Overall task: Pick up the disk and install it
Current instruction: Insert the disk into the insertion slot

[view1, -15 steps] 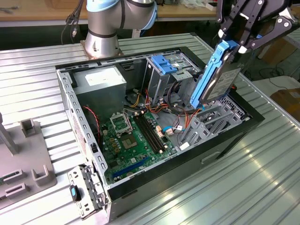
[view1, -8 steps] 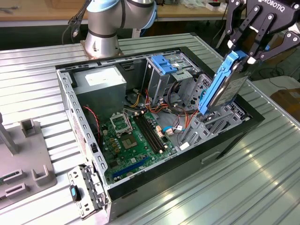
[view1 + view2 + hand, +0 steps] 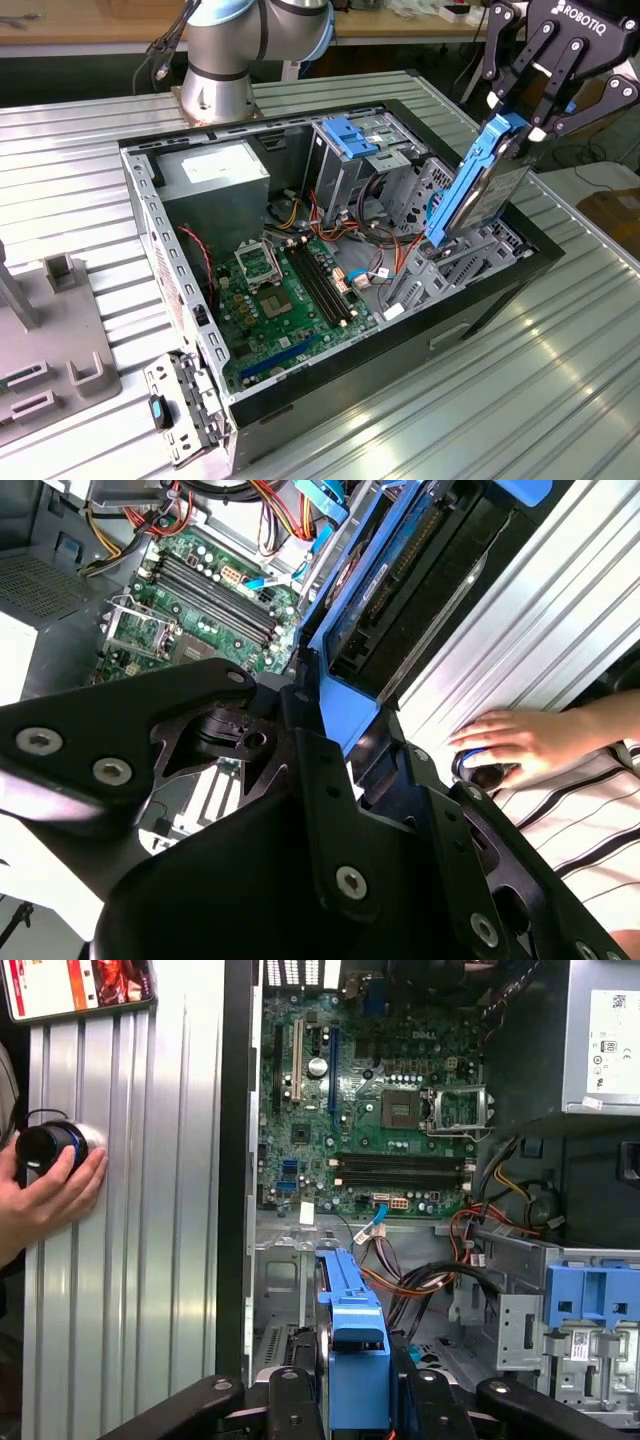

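Observation:
The disk (image 3: 478,188), a silver-grey drive with blue rails, hangs tilted on edge over the open computer case (image 3: 400,350), at the end on the exterior view's right. My gripper (image 3: 515,125) is shut on its upper end. In the second wrist view the disk (image 3: 400,590) runs away from the gripper (image 3: 330,710) along the case's edge. In the first wrist view its blue rail (image 3: 350,1310) stands between the black fingers (image 3: 290,1395), above the grey drive-cage floor.
Inside the case lie the green motherboard (image 3: 290,300), the grey power supply (image 3: 215,170), a drive bay with blue rails (image 3: 355,140) and loose cables. A person's hand (image 3: 50,1190) rests on a black knob (image 3: 45,1148) beside the case. A grey fixture (image 3: 50,350) stands at the exterior view's left.

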`<state>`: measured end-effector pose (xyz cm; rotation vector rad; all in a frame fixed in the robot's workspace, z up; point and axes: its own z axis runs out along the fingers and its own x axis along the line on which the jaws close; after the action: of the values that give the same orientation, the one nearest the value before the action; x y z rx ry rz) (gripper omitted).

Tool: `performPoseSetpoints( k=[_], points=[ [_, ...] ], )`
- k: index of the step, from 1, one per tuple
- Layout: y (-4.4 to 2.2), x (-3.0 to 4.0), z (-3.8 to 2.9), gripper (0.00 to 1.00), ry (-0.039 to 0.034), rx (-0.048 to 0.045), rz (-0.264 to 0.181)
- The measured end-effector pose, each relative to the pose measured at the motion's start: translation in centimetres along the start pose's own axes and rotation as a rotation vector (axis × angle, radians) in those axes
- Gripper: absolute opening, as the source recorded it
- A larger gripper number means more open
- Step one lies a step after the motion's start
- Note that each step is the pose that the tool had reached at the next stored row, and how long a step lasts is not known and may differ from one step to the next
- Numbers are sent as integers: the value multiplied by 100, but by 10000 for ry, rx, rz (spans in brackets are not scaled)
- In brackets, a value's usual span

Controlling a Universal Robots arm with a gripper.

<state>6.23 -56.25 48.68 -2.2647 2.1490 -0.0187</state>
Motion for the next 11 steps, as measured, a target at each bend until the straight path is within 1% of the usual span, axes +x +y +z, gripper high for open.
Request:
performPoseSetpoints(
  k=[2,3,6,8,11],
  points=[
    [1,1,36,36,1,0,0],
    [-1,0,72,36,1,0,0],
    [-13,1,94,36,3,0,-1],
    [-22,2,136,36,5,-1,2],
    [-22,17,168,36,25,-2,12]
  ],
)
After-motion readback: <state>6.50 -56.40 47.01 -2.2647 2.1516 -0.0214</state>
